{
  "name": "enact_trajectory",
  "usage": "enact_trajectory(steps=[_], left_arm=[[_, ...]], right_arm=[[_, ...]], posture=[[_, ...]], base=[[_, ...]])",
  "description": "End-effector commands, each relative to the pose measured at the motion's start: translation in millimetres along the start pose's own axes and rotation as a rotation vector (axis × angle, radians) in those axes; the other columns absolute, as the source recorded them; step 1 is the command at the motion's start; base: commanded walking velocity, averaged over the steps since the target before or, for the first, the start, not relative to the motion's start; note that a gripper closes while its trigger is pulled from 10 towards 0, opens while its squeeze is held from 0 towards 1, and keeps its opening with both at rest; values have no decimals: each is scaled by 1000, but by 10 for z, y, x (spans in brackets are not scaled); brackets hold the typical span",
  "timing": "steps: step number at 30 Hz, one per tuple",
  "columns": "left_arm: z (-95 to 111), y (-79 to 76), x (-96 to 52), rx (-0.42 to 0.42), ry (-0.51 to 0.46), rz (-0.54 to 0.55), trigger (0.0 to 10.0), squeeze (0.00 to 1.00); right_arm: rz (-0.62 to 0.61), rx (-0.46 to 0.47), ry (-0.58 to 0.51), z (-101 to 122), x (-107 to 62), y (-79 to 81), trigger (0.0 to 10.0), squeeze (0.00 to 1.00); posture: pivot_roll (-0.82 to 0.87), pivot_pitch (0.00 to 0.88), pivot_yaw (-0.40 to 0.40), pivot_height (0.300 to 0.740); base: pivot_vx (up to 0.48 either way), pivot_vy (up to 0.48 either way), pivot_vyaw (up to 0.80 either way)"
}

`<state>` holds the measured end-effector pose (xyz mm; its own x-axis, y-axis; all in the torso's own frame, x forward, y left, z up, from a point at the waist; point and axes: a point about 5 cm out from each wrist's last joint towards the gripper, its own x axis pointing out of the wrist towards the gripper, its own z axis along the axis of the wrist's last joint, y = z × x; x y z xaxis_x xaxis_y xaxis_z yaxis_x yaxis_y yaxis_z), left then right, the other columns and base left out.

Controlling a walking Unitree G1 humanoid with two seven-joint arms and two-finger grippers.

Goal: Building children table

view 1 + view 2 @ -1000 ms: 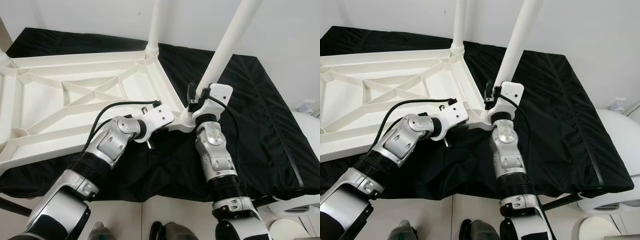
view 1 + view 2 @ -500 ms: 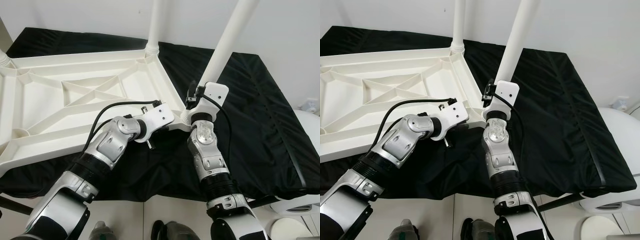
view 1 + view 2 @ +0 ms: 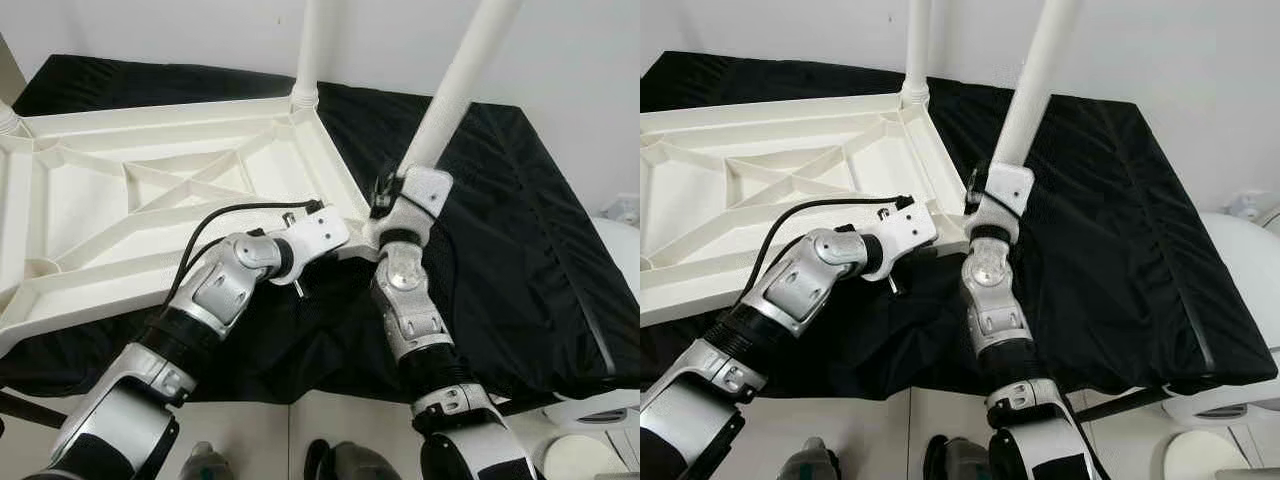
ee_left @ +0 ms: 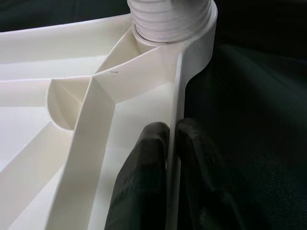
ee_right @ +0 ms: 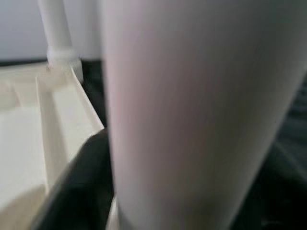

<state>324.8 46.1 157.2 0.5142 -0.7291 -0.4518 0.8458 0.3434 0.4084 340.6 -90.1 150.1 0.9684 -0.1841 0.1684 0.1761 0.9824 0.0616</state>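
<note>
White plastic tabletop (image 3: 150, 200), ribbed underside up, lying on a black cloth (image 3: 500, 230) that covers the work surface. Two white legs stand in its corner sockets: a far leg (image 3: 308, 50), upright, and a near leg (image 3: 455, 90), tilted away to the right.

Left gripper (image 4: 171, 158): fingers pinched narrow on the tabletop's thin side rim, one on each face, just short of the near leg's socket (image 4: 170, 19).

Right gripper (image 3: 385, 190): at the lower end of the near leg, close above the socket. One dark finger (image 5: 81, 187) lies against the leg; the view is blurred, so a full grasp seems likely but cannot be told for certain.
</note>
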Motion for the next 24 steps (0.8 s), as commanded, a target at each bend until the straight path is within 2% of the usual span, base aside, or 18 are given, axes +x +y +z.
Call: enact_trajectory(steps=[1, 6, 14, 15, 19, 23, 24], left_arm=[[-72, -109, 49, -7, 35, -49, 10000, 0], [-64, -117, 60, -8, 32, -49, 10000, 0], [-49, -129, 78, -8, 22, -49, 10000, 0], [-41, -119, 82, -7, 20, -46, 10000, 0], [-36, -101, 76, -4, 18, -42, 10000, 0], [-36, -99, 75, -4, 18, -41, 10000, 0], [-35, -93, 73, -2, 17, -41, 10000, 0]], right_arm=[[23, 53, 1, 4, -47, 75, 10000, 1000], [37, 52, -10, 8, -47, 54, 10000, 1000], [119, 47, -54, 10, -49, -74, 10000, 1000], [192, 61, -44, -15, -56, -130, 10000, 0], [257, 85, -39, -24, -60, -256, 10000, 0], [268, 89, -36, -25, -59, -273, 10000, 0], [298, 80, -47, -12, -54, -335, 10000, 0]], posture=[[102, 76, -106, 740], [99, 72, -107, 740], [89, 58, -109, 740], [87, 53, -111, 740], [79, 54, -109, 740], [79, 54, -109, 740], [71, 58, -103, 740]], base=[[0, 0, 0], [0, 0, 0], [0, 0, 0], [0, 0, 0], [0, 0, 0], [0, 0, 0], [0, 0, 0]])
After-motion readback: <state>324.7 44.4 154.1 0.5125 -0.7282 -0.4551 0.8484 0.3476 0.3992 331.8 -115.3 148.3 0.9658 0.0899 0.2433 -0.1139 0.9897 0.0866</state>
